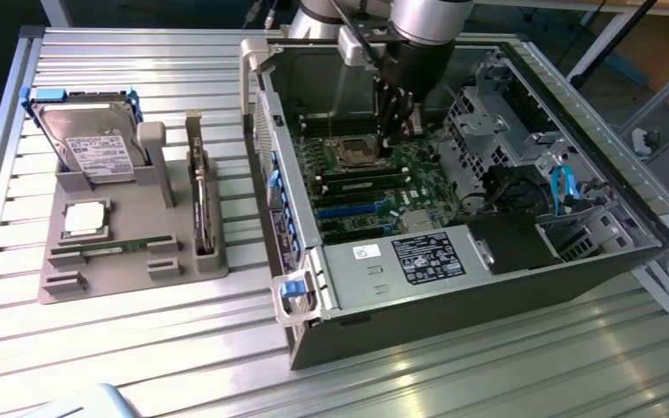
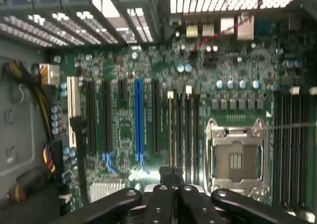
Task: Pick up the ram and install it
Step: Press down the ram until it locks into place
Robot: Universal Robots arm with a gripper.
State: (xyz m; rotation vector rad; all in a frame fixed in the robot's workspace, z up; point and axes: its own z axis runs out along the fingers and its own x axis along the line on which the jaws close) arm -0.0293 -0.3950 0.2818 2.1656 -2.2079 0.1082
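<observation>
A thin green ram (image 1: 111, 249) lies flat in the rear ram slot of the grey holder (image 1: 125, 274) at the exterior view's left, outside the case. My gripper (image 1: 395, 138) reaches down into the open computer case (image 1: 451, 261), far from that stick. Its fingers are shut together with nothing visible between them. In the wrist view the gripper (image 2: 171, 172) hangs right over the long memory slots (image 2: 184, 130) beside the silver processor socket (image 2: 237, 157). A thin pale edge runs along the slot under the tips; I cannot tell whether a stick sits there.
On the holder also stand a hard drive (image 1: 91, 144), a square silver processor chip (image 1: 84, 218) and an upright expansion card (image 1: 201, 205). Inside the case are drive cages (image 1: 486, 113), cables (image 1: 561, 187) and a blue card slot (image 2: 138, 115). The case walls hem in the arm.
</observation>
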